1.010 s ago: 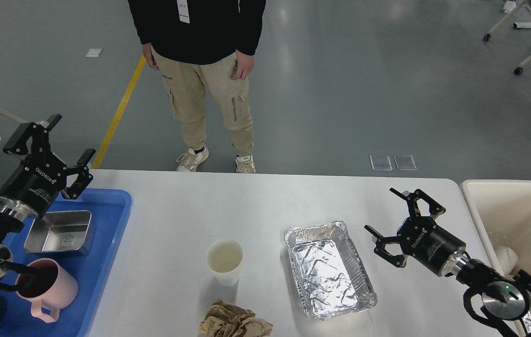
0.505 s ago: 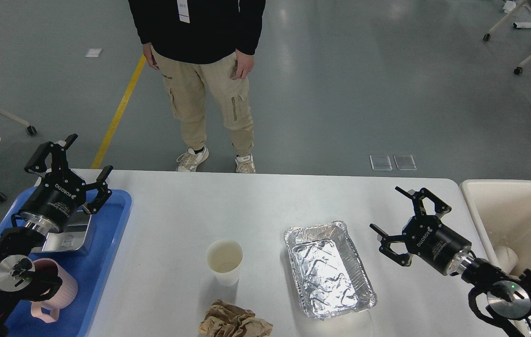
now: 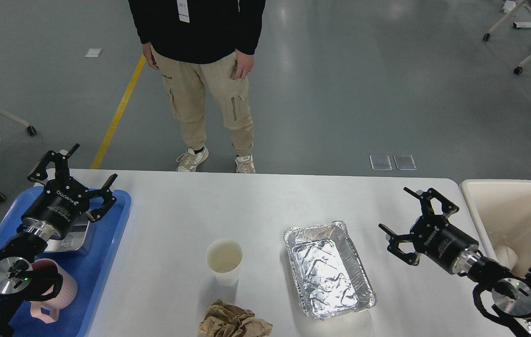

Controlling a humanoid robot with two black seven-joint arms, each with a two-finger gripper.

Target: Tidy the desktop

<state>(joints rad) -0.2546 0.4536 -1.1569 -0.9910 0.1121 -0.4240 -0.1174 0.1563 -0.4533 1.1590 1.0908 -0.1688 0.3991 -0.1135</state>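
Two hands, left hand (image 3: pixel 74 174) and right hand (image 3: pixel 415 216), hover spread wide and empty, apparently poised over the bench (image 3: pixel 256 201) to clear the cup (image 3: pixel 224 260), foil tray (image 3: pixel 328 269) and crumpled paper (image 3: pixel 235 322).

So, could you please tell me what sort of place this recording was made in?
Probably a robotics lab or test hall, not a home: a bare grey floor with a yellow painted line, a person standing watching beside the white rectangular desktop, and wheeled white furniture legs at the far right.
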